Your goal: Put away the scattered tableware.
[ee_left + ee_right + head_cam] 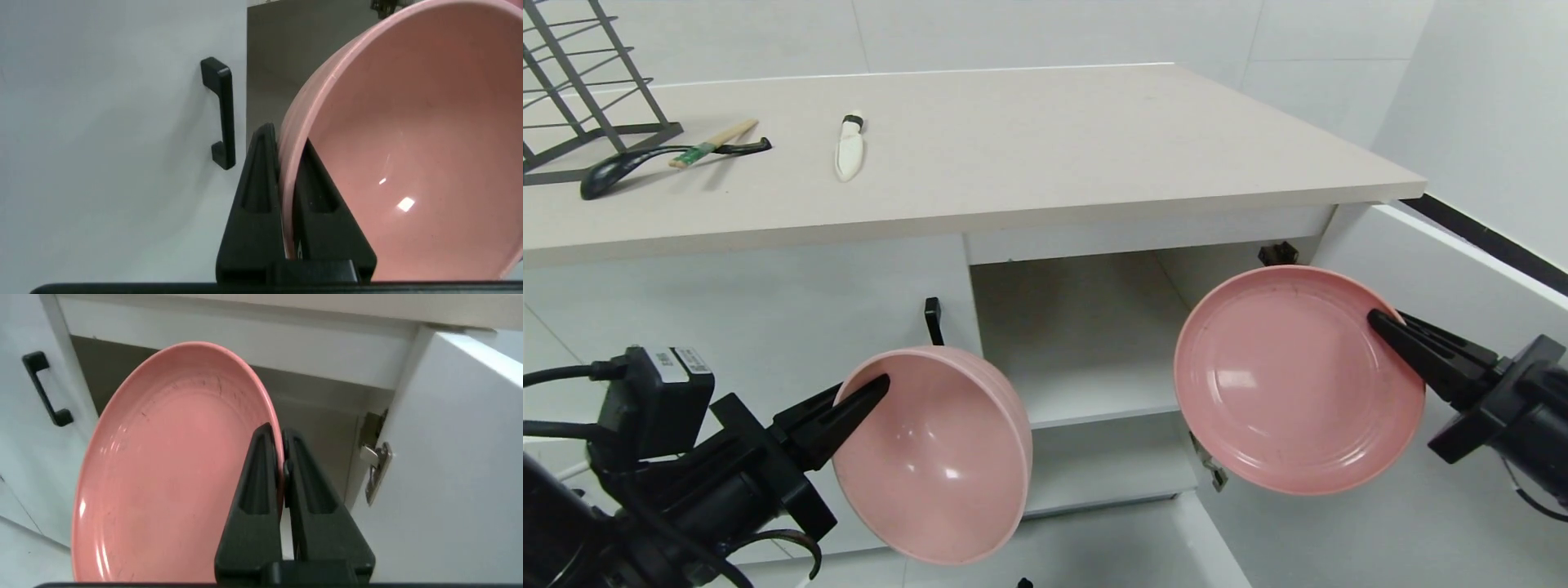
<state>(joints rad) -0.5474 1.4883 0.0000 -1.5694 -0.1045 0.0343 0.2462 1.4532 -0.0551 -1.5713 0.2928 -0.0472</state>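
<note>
My left gripper point(870, 390) is shut on the rim of a pink bowl point(935, 457), held on its side in front of the closed left cabinet door point(752, 327). The left wrist view shows the bowl point(409, 147) pinched between the two black fingers point(257, 196). On the other side, a pink plate point(1294, 380) hangs tilted before the open cabinet, with my right gripper point(1380, 320) shut on its rim. From the right wrist, the plate point(172, 457) shows its broad face, tilted, with its rim in the gripper point(282, 449). A black spoon point(637, 163), a wooden-handled utensil point(712, 144) and a white spoon point(849, 149) lie on the countertop.
The open cabinet point(1086, 359) has a white shelf inside; its door point(1445, 269) is swung out at the right, with hinges point(374, 461) showing. A black handle point(933, 320) sits on the left door. A dark wire rack point(580, 82) stands at the counter's far left.
</note>
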